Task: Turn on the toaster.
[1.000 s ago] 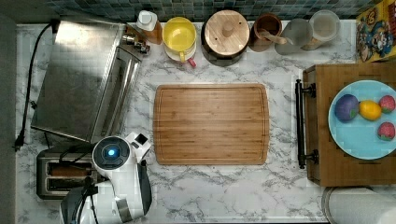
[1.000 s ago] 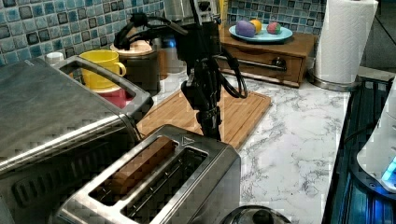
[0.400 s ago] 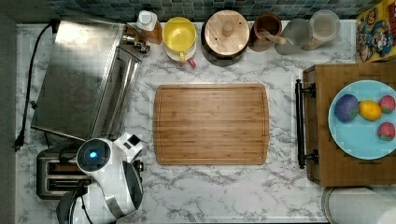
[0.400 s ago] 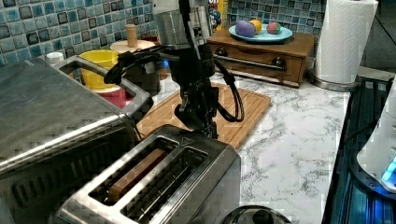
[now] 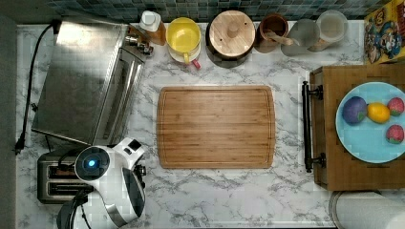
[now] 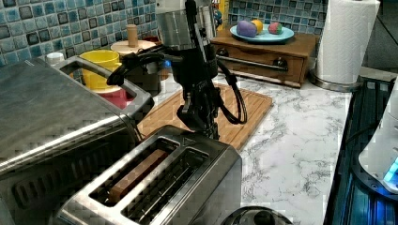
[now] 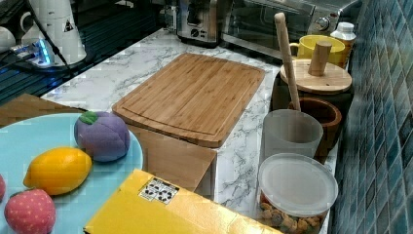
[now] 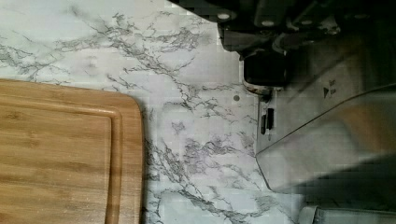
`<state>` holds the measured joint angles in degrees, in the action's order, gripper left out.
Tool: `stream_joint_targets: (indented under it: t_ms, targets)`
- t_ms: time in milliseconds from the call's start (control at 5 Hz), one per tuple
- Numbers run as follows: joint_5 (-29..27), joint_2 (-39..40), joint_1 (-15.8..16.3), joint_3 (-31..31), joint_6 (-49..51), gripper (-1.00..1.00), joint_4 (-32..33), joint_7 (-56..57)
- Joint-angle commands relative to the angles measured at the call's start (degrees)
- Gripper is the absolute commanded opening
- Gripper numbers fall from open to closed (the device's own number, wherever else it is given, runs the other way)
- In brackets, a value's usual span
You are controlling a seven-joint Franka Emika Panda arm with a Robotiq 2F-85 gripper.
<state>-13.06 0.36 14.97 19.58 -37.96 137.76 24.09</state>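
White marbled stone forms the surface (image 5: 229, 191), backed by blue-green tiles. In the top view's lower left corner stands the toaster (image 6: 159, 187), just below the big toaster oven (image 5: 81, 81); a brown slice sits in one of its two slots. The arm's claw (image 6: 199, 123) hangs at the toaster's end nearest the cutting board (image 5: 216, 127), right at the top edge of that end. Its fingers are nearly pressed together. A yellow mug (image 5: 184, 36) stands by the tiled wall.
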Motion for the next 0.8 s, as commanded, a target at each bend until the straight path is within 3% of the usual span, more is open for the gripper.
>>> stream_joint_targets:
  t_ms: [200, 800]
  targets:
    - [0.85, 4.25, 0.16, -0.79, -2.09, -1.0, 8.06, -3.31]
    - [0.83, 4.25, 0.34, -0.96, -2.09, -1.0, 8.06, -3.28]
